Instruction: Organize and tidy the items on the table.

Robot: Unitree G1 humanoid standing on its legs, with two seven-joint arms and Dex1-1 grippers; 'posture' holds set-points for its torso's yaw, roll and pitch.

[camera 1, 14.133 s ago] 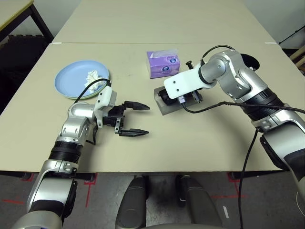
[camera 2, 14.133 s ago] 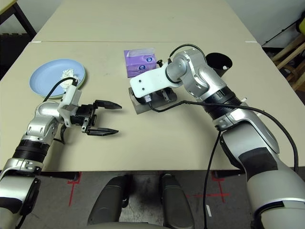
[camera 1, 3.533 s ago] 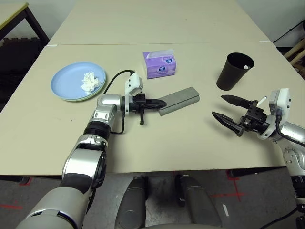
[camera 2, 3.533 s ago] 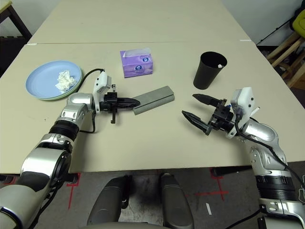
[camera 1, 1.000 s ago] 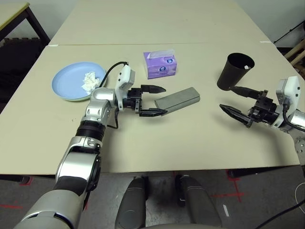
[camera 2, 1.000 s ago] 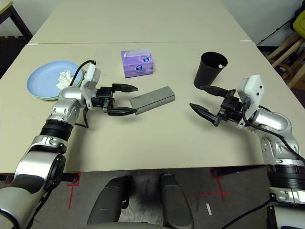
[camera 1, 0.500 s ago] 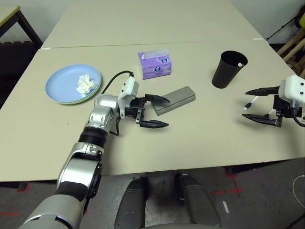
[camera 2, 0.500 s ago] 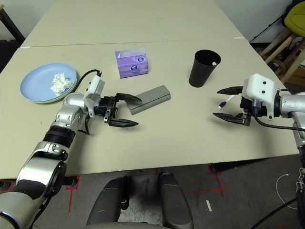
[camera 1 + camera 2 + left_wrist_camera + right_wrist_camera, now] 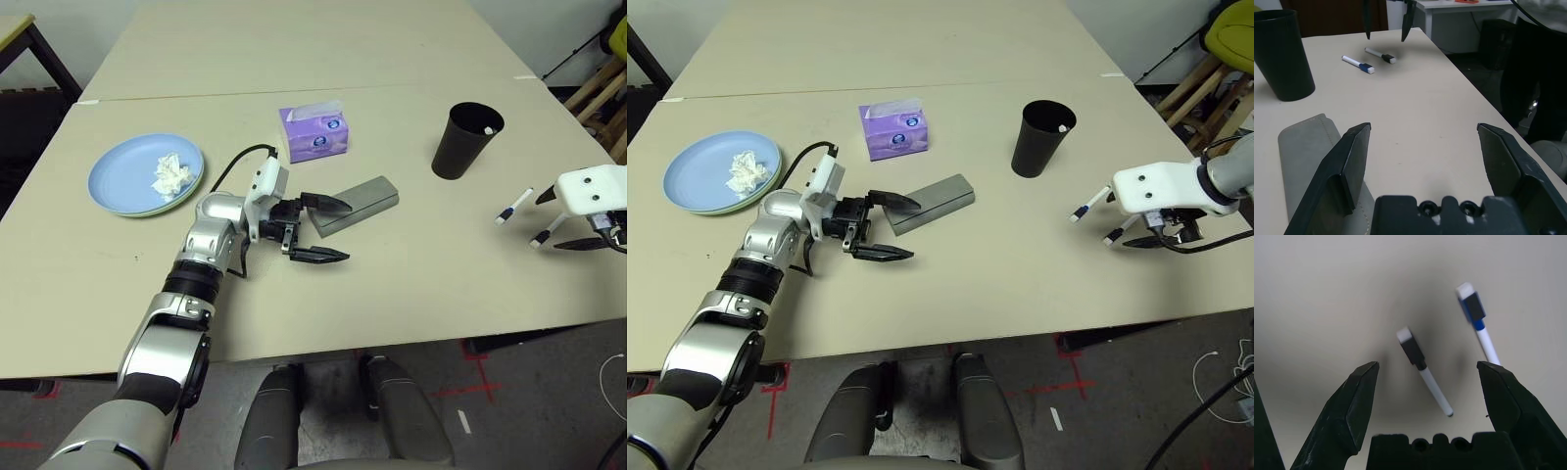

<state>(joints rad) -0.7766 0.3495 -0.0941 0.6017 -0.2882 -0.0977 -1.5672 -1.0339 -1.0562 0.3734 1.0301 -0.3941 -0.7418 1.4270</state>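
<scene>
Beige matte table (image 9: 411, 284), second table (image 9: 294, 39) behind.

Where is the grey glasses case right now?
In the head views the grey glasses case lies mid-table, just in front of the purple tissue box, with one end between the open fingers of the left tool.

The scene is lit evenly and brightly from above. Only soft, short shadows are cast on the table (image 9: 411, 284), and no glare is seen. In the right wrist view a broad, blurred shadow is thrown around the two markers (image 9: 1422, 374), and the near fingers (image 9: 1349, 411) are slightly unsharp.
</scene>
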